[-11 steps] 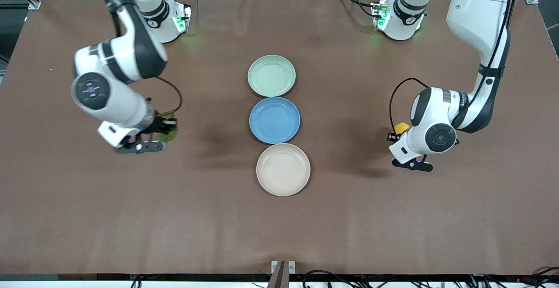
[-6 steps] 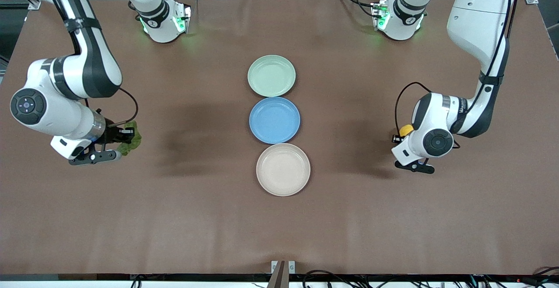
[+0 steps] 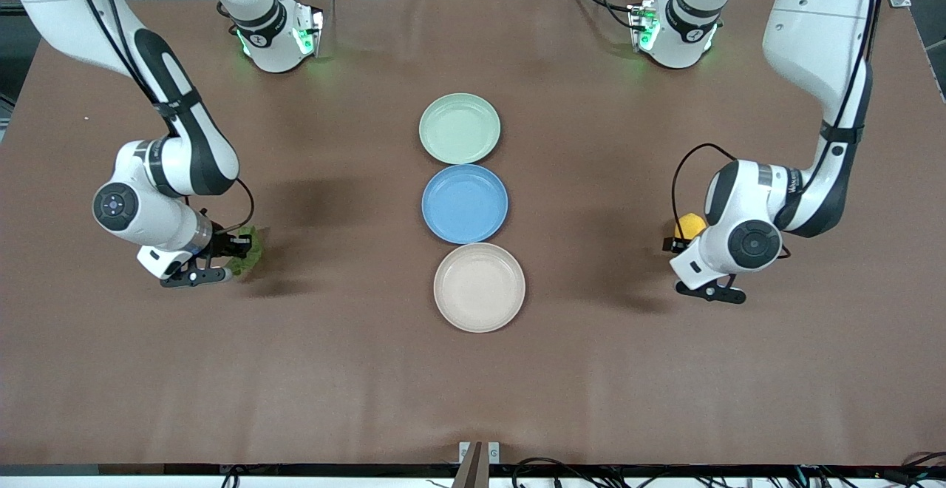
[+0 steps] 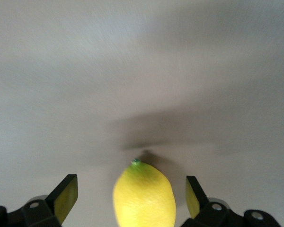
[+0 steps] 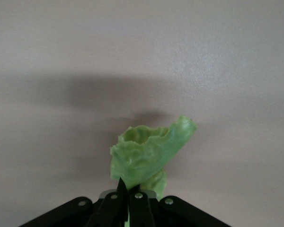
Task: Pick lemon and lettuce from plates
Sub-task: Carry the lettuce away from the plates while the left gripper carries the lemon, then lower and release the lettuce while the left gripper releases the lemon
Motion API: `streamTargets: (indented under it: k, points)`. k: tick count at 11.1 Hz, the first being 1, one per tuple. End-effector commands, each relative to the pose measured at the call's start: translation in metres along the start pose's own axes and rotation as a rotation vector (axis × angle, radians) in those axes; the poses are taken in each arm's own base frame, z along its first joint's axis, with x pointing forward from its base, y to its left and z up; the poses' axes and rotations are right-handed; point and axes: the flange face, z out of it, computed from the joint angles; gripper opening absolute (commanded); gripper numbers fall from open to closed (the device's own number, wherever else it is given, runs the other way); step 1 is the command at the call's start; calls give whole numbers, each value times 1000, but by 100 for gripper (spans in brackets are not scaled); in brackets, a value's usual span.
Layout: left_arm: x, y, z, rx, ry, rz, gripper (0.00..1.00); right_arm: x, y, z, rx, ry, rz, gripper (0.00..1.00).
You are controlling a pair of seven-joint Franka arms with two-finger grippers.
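Note:
The yellow lemon (image 3: 690,225) is at the table toward the left arm's end. In the left wrist view the lemon (image 4: 144,198) lies between my left gripper's (image 4: 131,201) open fingers (image 4: 66,198), with a gap on each side. My left gripper (image 3: 676,240) is low over the table there. My right gripper (image 3: 235,253) is shut on the crinkled green lettuce (image 3: 250,250), low over the table toward the right arm's end. In the right wrist view the lettuce (image 5: 149,151) sticks out from the shut gripper (image 5: 131,194). The mint green plate (image 3: 459,129) and the beige plate (image 3: 479,287) are both empty.
A blue plate (image 3: 464,202) sits between the mint and beige plates in a row at the table's middle. Brown table surface (image 3: 355,370) lies open around both grippers.
My right gripper swung out toward the right arm's end with the lettuce, then came back a little and lower. My left gripper and the lemon shifted slightly toward the front camera.

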Motion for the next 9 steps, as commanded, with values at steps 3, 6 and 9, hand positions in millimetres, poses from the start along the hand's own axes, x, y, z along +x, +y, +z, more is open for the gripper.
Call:
streamTargets:
  k: [3,6,9]
  points:
    - [-27,-23,-118,12,119,-56,100,-1,12,13,-2,14,7,8]
    - [-62,-32,-186,-45,159,-96,100,-7,17,9,-18,-1,16,100]
    - [-92,-25,-238,-96,207,-171,100,1,21,-31,-42,29,21,100]
